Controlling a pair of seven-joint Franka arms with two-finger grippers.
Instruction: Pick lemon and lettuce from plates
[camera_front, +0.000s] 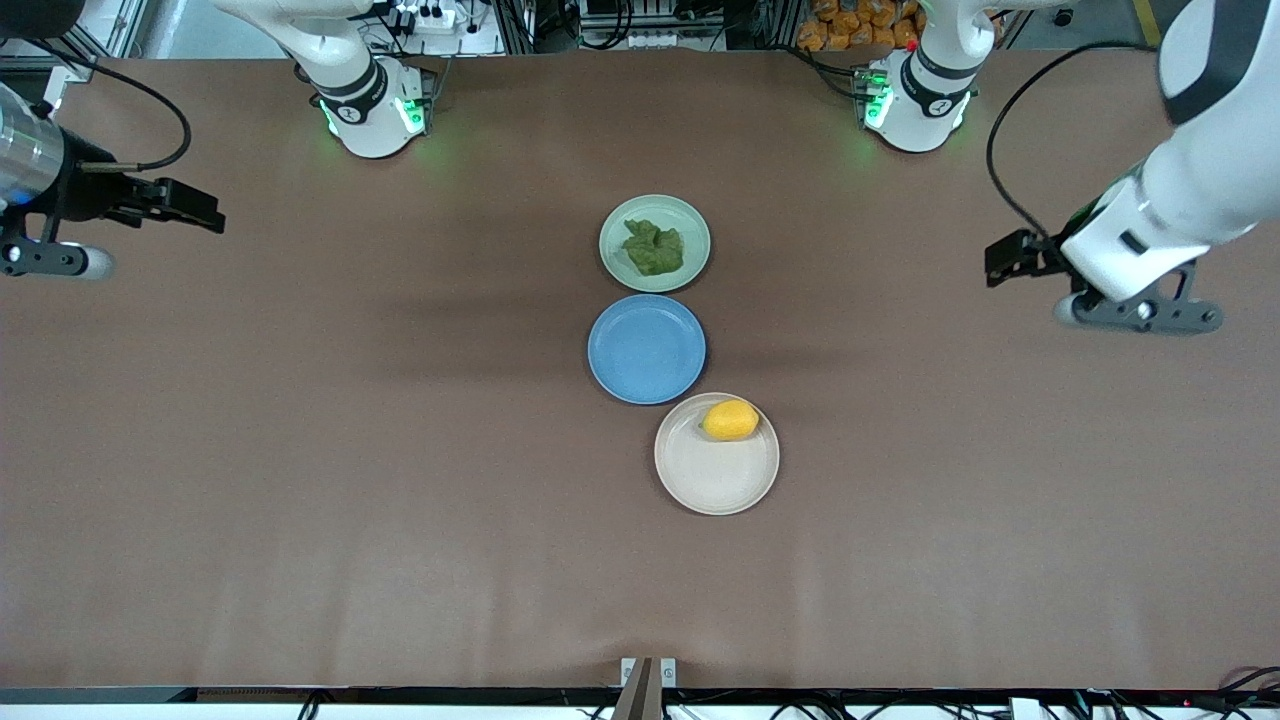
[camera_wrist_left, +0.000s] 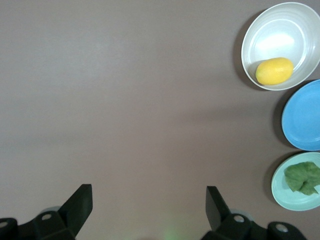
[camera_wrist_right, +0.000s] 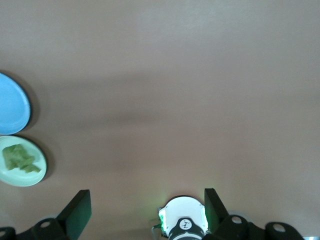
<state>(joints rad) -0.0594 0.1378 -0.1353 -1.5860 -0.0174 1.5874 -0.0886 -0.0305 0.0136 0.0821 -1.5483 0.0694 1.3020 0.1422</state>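
Observation:
The yellow lemon (camera_front: 730, 420) (camera_wrist_left: 274, 70) lies on the beige plate (camera_front: 710, 475) (camera_wrist_left: 280, 35), the plate nearest the front camera. The dark green lettuce (camera_front: 653, 248) (camera_wrist_left: 302, 177) (camera_wrist_right: 19, 157) lies on the pale green plate (camera_front: 693, 222) (camera_wrist_left: 295, 200) (camera_wrist_right: 20, 177), the farthest one. My left gripper (camera_front: 1008, 256) (camera_wrist_left: 148, 197) hangs open over bare table toward the left arm's end, well apart from the plates. My right gripper (camera_front: 198, 208) (camera_wrist_right: 147, 200) hangs open over bare table toward the right arm's end. Neither holds anything.
An empty blue plate (camera_front: 645, 350) (camera_wrist_left: 305, 117) (camera_wrist_right: 10, 105) sits between the two task plates, close to both. The three form a row at the table's middle. The right arm's base (camera_wrist_right: 185, 220) shows under its gripper. Brown tabletop stretches wide on both sides.

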